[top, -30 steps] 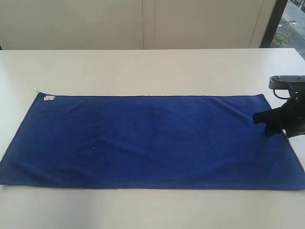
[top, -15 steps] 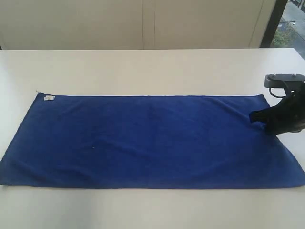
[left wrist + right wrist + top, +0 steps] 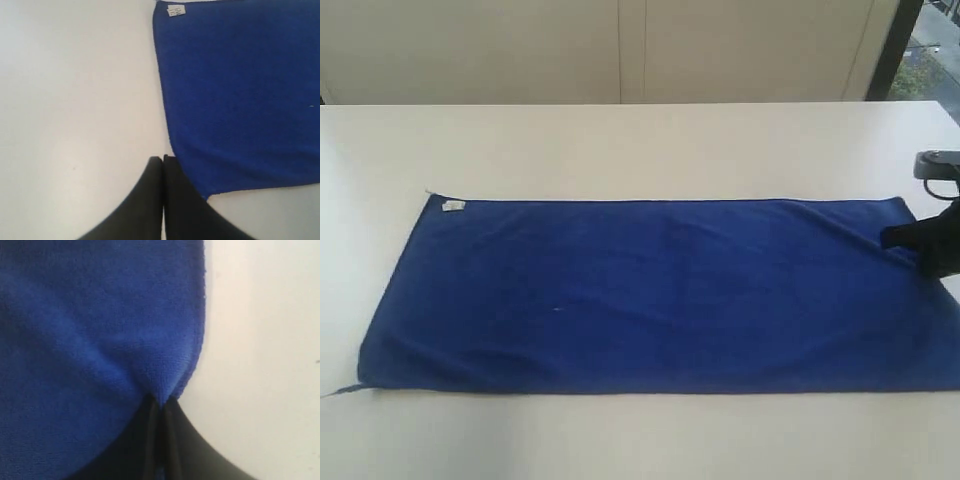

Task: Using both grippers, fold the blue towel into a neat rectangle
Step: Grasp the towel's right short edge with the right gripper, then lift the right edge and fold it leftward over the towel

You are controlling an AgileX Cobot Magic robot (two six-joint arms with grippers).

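Note:
The blue towel [image 3: 660,295] lies spread flat on the white table, its small white tag [image 3: 453,206] at the far left corner. At the towel's right end my right gripper [image 3: 902,238] is shut on a pinched-up fold of the towel's edge [image 3: 165,375], and in the right wrist view the gripper [image 3: 160,401] shows cloth between the jaws. The left gripper [image 3: 163,158] is out of the exterior view. In the left wrist view it is shut and empty, just beside the towel [image 3: 240,95] at its left edge near the front corner; the tag [image 3: 175,10] shows farther off.
A loose thread [image 3: 340,390] trails from the towel's front left corner. The white table [image 3: 620,150] runs back to a pale panelled wall [image 3: 620,50]. A window strip [image 3: 925,50] shows at the top right.
The right gripper has shut on the towel's right edge and moved right. The whole towel has slid to the right with it, and the thread now shows at the front left corner.

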